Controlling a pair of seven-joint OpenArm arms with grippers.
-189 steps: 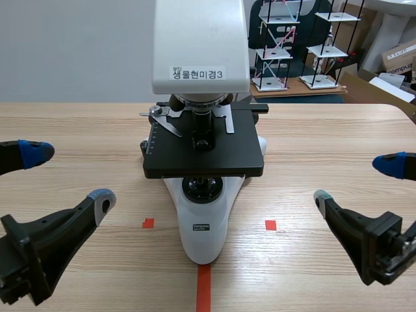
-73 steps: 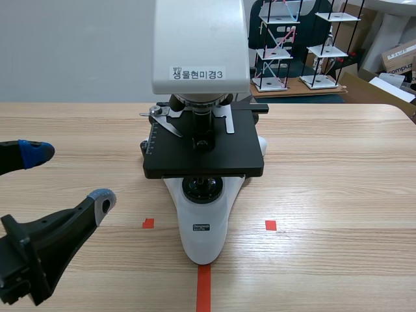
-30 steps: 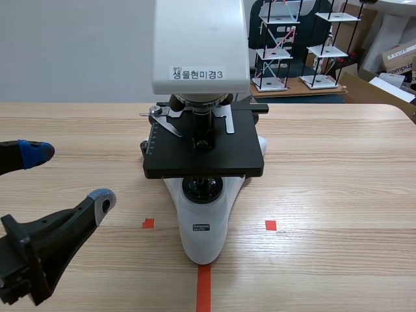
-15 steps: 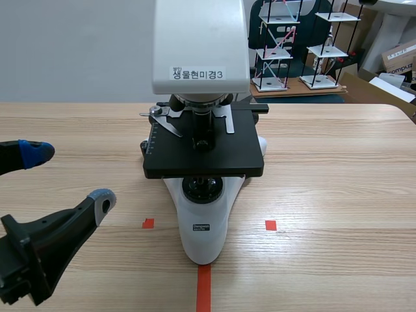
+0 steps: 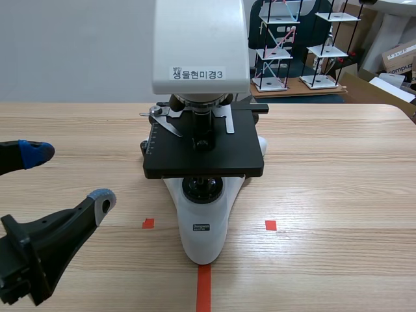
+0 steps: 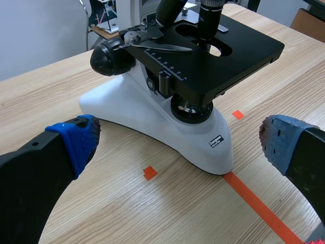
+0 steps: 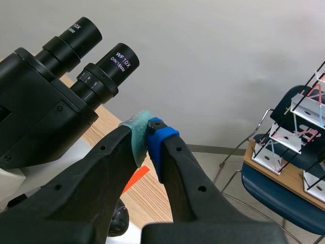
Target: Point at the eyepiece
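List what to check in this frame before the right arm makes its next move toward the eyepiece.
1. Right gripper shut for pointing: ok, its pads meet.
2. Tip aimed at the eyepiece: ok, it sits close beside the nearer of the two.
3. Tip touching the eyepiece: cannot tell.
4. Left gripper out of the way: ok, open and low, apart from the microscope.
5. Microscope upright on the table: ok.
6. Right arm visible in the scene view: not ok, it is out of that picture.
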